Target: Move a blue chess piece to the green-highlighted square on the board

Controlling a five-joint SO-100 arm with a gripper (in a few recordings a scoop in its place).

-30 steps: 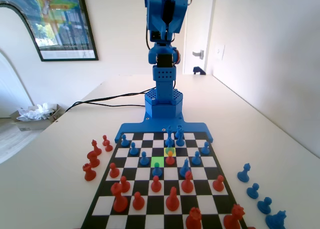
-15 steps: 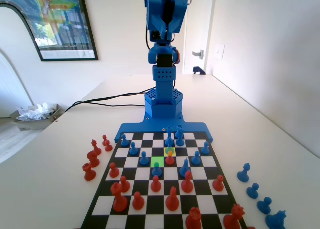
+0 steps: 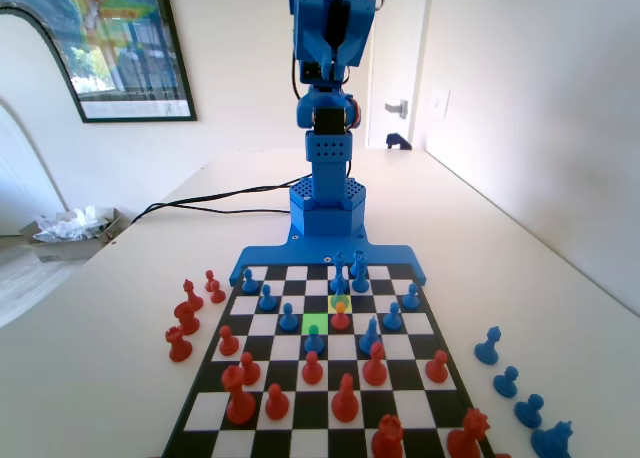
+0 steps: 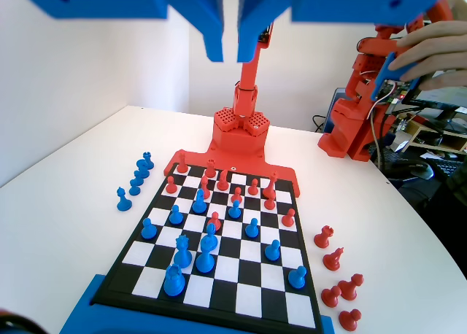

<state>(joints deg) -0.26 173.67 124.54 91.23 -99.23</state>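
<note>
Blue plastic jaws of my gripper (image 4: 232, 53) hang high above board (image 4: 244, 301), narrow gap between them, nothing held. Below, green-highlighted square (image 3: 315, 323) sits mid-board, bare, just beside square (image 3: 341, 304) carrying red piece (image 3: 341, 316). Likely blue chess piece (image 3: 288, 318) stands on neighbouring square left of green in fixed view; which pawn is meant, cannot tell. Risk: pieces crowd tightly there, so descending jaws may knock neighbours, or close on wrong pawn.
</note>
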